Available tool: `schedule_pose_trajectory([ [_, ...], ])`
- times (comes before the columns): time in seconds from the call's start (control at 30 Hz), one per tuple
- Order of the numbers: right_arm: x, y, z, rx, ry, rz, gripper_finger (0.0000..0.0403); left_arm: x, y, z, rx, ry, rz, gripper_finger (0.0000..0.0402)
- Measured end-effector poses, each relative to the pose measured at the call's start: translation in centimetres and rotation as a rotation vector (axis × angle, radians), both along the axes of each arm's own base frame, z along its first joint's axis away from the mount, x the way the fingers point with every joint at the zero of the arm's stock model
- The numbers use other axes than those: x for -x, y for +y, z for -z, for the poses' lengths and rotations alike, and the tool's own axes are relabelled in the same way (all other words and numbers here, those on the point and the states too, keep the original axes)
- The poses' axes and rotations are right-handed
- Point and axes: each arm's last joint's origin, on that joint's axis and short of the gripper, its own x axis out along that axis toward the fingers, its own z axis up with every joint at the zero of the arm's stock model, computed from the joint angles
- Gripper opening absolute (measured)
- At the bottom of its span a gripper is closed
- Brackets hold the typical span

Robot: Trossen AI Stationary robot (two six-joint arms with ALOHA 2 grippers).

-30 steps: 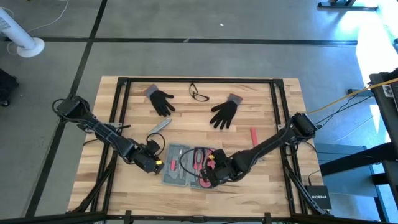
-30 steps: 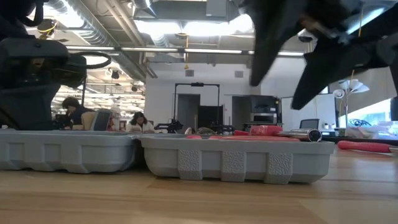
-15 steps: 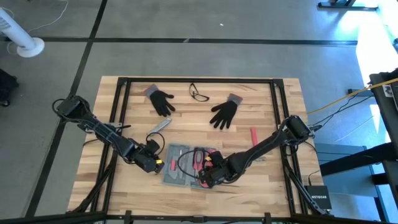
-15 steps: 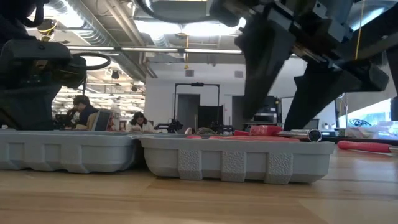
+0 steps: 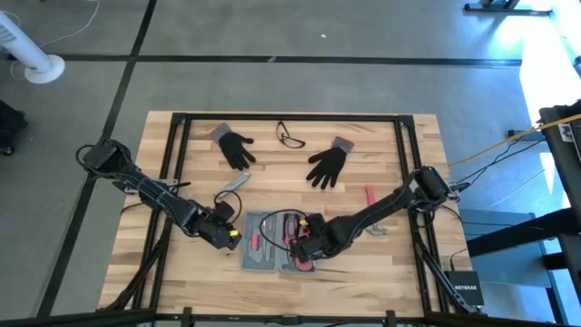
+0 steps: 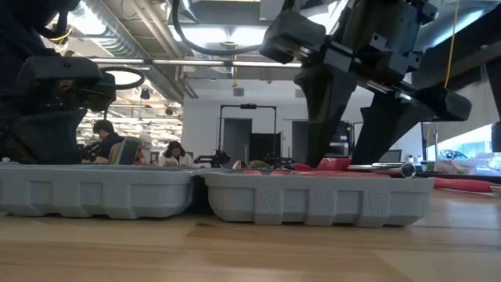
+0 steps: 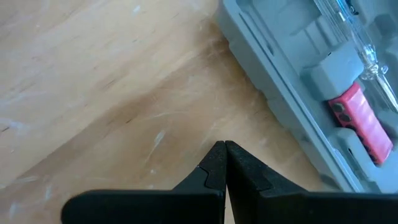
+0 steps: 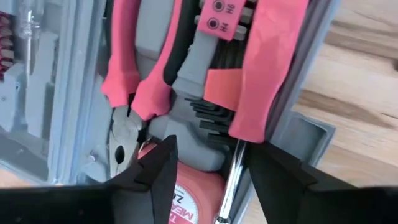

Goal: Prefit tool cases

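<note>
High view: right gripper [image 5: 307,252] spread directly over tool case [image 5: 263,243]

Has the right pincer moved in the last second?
Yes. In the low view the right pincer has come down over the open tool case.

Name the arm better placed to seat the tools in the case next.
Right. The right gripper hangs open directly over the tool case; the left gripper sits shut beside it.
</note>
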Motion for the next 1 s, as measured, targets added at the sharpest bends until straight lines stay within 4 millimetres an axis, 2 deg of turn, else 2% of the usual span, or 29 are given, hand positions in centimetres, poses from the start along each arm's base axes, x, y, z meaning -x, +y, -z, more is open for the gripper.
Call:
schedule_pose_trajectory([
  [0.13, 0.1, -0.1, 0.1, 0.022, 0.011, 0.016, 0.0146, 0.0, 0.0, 0.0, -0.013, 0.001, 0.02, 0.0],
  [0.47, -0.2, 0.1, 1.6, 0.004, 0.047, 0.023, 0.0016, 0.0, 0.0, 0.0, -0.019, 0.0, 0.024, 0.0],
  [0.73, -0.1, 0.0, 0.4, 0.05, 0.049, 0.032, 0.0005, 0.0, 0.0, 0.0, -0.018, -0.001, 0.021, 0.0],
  [1.0, -1.1, 0.3, -2.9, 0.101, 0.025, -0.022, 0.0005, 0.0, 0.0, 0.0, -0.031, 0.0, 0.039, 0.0],
])
